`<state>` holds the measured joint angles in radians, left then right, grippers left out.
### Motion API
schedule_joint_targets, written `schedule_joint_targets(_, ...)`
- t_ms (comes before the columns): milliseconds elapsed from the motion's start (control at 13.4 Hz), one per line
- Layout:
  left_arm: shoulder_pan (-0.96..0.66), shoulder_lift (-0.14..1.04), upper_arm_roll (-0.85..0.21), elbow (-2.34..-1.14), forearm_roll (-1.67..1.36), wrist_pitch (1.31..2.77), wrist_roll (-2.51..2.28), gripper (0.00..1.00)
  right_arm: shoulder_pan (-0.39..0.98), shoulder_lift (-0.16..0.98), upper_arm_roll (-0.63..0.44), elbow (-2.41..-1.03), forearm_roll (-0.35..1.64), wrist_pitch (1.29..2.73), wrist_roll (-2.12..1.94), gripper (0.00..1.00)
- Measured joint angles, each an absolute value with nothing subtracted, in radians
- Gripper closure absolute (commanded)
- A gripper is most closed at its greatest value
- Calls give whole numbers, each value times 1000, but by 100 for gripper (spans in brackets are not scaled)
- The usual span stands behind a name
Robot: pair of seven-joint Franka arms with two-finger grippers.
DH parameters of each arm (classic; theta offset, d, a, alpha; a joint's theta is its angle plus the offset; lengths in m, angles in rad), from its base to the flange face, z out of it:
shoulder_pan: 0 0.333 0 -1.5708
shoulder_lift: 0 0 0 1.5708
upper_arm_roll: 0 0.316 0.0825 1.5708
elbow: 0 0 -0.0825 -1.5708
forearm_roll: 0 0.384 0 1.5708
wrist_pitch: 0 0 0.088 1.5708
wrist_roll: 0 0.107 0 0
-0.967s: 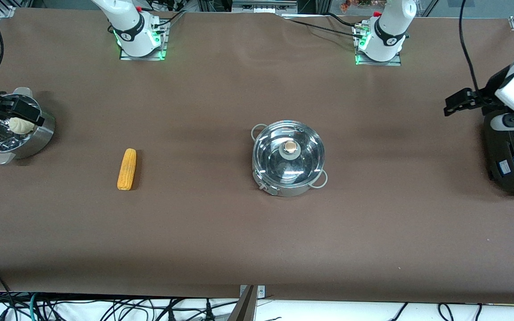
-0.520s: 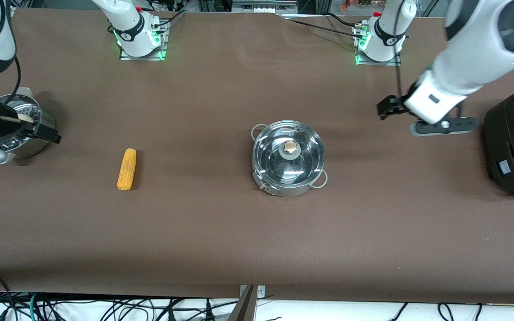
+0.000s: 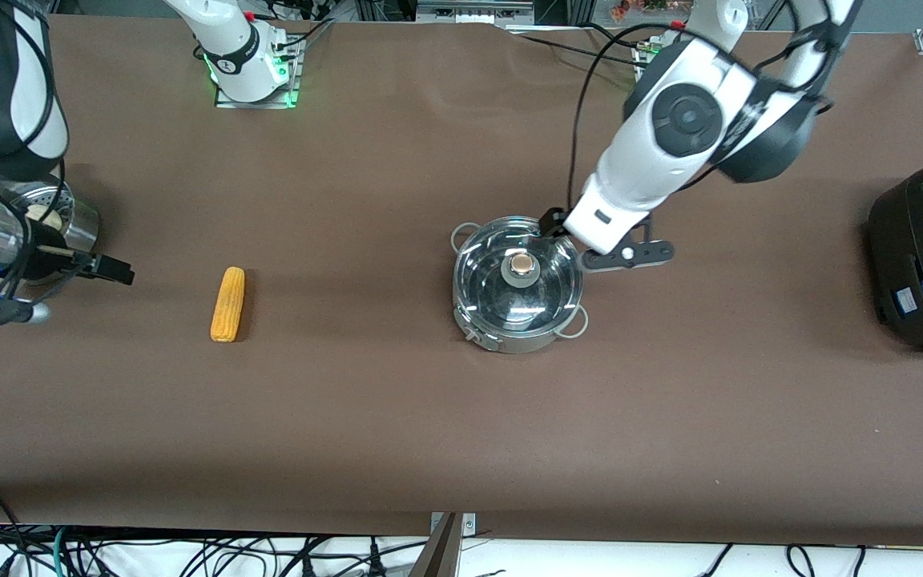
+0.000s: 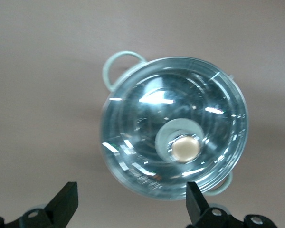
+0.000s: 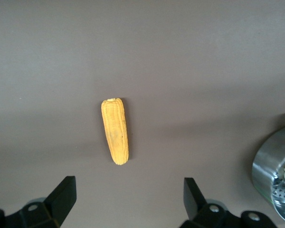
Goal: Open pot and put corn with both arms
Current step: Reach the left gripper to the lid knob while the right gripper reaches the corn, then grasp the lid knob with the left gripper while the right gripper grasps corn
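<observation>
Right now we have both grippers spread wide and empty. Our left gripper (image 4: 128, 209) hangs over the pot's (image 3: 518, 284) rim on the side toward the arms' bases, and its wrist view shows the glass lid (image 4: 175, 127) with its tan knob (image 4: 185, 148) just off the line between the fingers. The pot stands near the middle of the table (image 3: 461, 449), lid on. The corn (image 3: 227, 304) lies flat on the table toward the right arm's end, well apart from the pot, and our right gripper (image 5: 126, 204) hovers between it and the steamer basket (image 3: 69, 216) at that end's edge.

What worries us most is the knob — it is small and round, so if we come down off centre, one finger may strike the glass or push the lid askew. We could also drag the whole pot along the table if the lid sticks.

On the corn side, the cob is slim and ridged — a closing grasp slightly off its axis could roll it away. Timing matters too: bringing the corn over before the lid is lifted clear risks the arms meeting above the pot.
</observation>
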<state>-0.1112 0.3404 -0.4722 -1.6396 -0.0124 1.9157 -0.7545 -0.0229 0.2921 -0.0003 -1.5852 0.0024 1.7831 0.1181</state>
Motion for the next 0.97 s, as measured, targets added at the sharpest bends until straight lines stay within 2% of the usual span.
schedule_joint_targets(297,-138,433,-473,-1639,18,2016,-774,1,-22,347,0,-1635,2,1890,118,0)
schedule_joint_targets(818,-206,520,-473,-1626,79,2097,-881,1,-20,353,22,-1817,3,2139,117,0)
schedule_joint_targets(967,-206,522,-472,-1625,79,2097,-892,8,-19,371,33,-1863,3,2224,117,0)
